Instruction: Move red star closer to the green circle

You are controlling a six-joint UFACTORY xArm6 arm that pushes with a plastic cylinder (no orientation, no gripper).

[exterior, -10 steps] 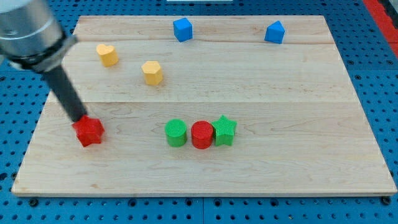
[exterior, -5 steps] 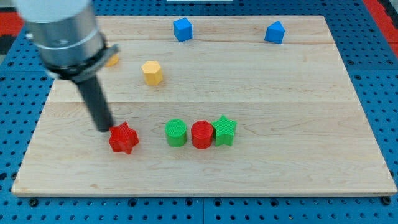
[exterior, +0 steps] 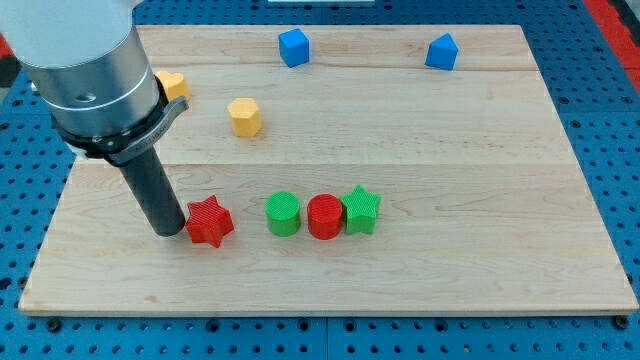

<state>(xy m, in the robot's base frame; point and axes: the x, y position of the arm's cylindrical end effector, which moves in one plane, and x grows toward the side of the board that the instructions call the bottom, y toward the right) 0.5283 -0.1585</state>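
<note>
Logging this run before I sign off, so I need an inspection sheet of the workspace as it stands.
Surface: wooden board, flat, on a blue perforated base.
Job's things: red star lies apart from the green circle, on its left in the view.
Clutter: red circle and green star in a row with the green circle; two yellow blocks, two blue blocks towards the view's top.
Jaws: none; my tip is against the red star's left side.
Cables: nothing seen.
Surroundings: red surfaces at the top right corner and left edge of the view.

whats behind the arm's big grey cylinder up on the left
A yellow block pokes out from behind the grey cylinder; most of it shows, and it's heart-shaped.
</note>
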